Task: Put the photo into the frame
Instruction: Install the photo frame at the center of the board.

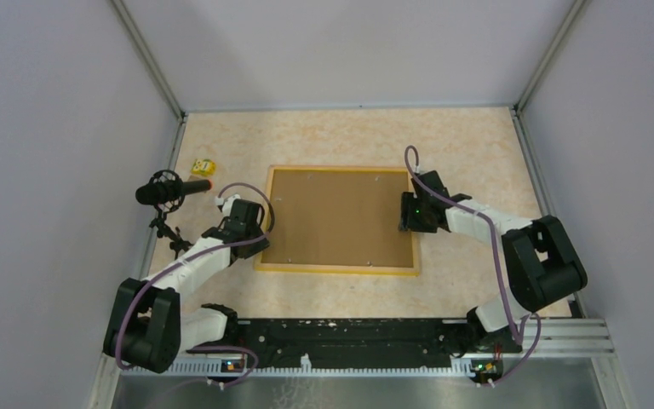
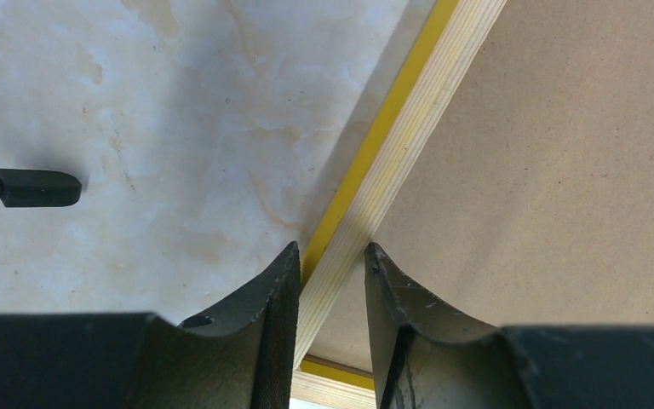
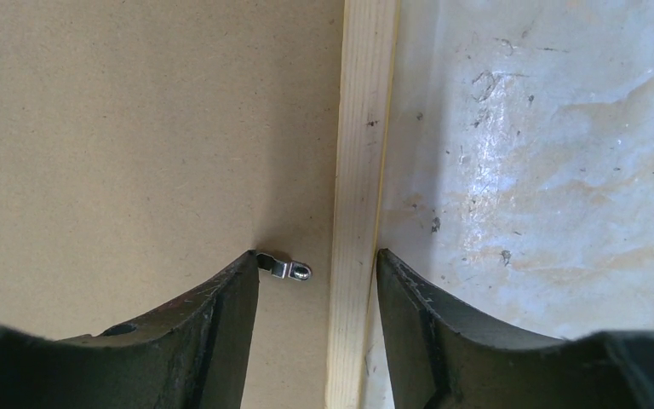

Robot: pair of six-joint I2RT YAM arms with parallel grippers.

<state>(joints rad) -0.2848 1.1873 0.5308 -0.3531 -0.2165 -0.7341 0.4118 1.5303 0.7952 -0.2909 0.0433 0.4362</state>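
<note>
Frame (image 1: 338, 269): lies back-up on table (image 1: 349, 136), mid-workspace, brown board (image 1: 341, 217) seated in it. Left gripper (image 2: 333, 249) straddles left rail, jaws close about it; actual clamping cannot be told. Right gripper (image 3: 316, 253) straddles right rail, jaws parted, gap beside clip (image 3: 289, 270). Two-sided hold probably meant to lift or steady. Photo not visible.

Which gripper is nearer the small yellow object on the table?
Left. The left gripper straddles the left edge of the frame, on the side of the yellow object; the right gripper straddles the right edge, the whole frame away.
</note>
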